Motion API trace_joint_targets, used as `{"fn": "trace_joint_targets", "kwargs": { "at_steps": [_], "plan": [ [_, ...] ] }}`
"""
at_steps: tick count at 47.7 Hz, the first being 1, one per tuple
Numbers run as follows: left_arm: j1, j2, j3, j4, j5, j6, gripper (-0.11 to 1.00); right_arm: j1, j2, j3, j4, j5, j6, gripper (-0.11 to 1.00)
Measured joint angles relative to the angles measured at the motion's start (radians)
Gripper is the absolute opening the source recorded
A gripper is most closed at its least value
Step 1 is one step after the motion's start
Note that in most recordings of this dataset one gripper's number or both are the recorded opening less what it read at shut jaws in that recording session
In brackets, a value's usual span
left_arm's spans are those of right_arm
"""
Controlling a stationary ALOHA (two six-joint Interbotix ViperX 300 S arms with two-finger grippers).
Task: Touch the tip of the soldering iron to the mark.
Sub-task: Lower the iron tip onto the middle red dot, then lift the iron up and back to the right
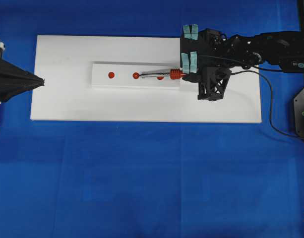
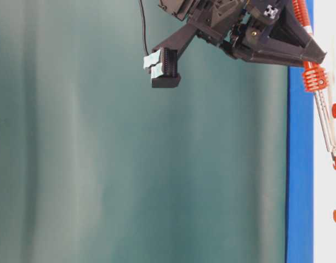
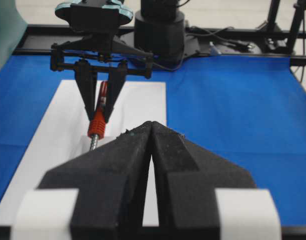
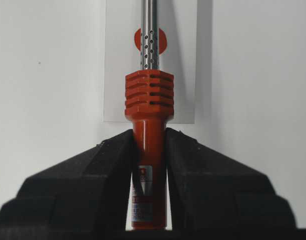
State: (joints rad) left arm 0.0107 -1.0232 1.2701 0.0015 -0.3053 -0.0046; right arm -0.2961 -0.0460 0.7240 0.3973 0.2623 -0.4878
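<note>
The soldering iron sticks out in front of the right hand, which is clamped on its red handle so the thin tip can reach the middle red mark on the white strip. The tip sits right at that mark, but I cannot tell if it touches. The left hand is far away, pressed together and empty.

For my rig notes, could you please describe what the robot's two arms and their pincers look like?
Both are black. The right pincer has wedge-shaped black fingers on a triangular, truss-like frame, with pale teal tape strips on the blocks above it and a thin black cable trailing along the arm. The left pincer has matte black, foam-like wedge fingers with white tape bands near their bases.
</note>
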Motion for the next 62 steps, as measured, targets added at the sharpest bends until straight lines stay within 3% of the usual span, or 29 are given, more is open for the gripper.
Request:
{"fn": "trace_joint_targets", "kwargs": {
  "at_steps": [62],
  "plan": [
    [-0.002,0.000,0.000,0.000,0.000,-0.002,0.00,0.000,0.005,-0.005,0.002,0.006,0.014,0.06]
  ]
}}
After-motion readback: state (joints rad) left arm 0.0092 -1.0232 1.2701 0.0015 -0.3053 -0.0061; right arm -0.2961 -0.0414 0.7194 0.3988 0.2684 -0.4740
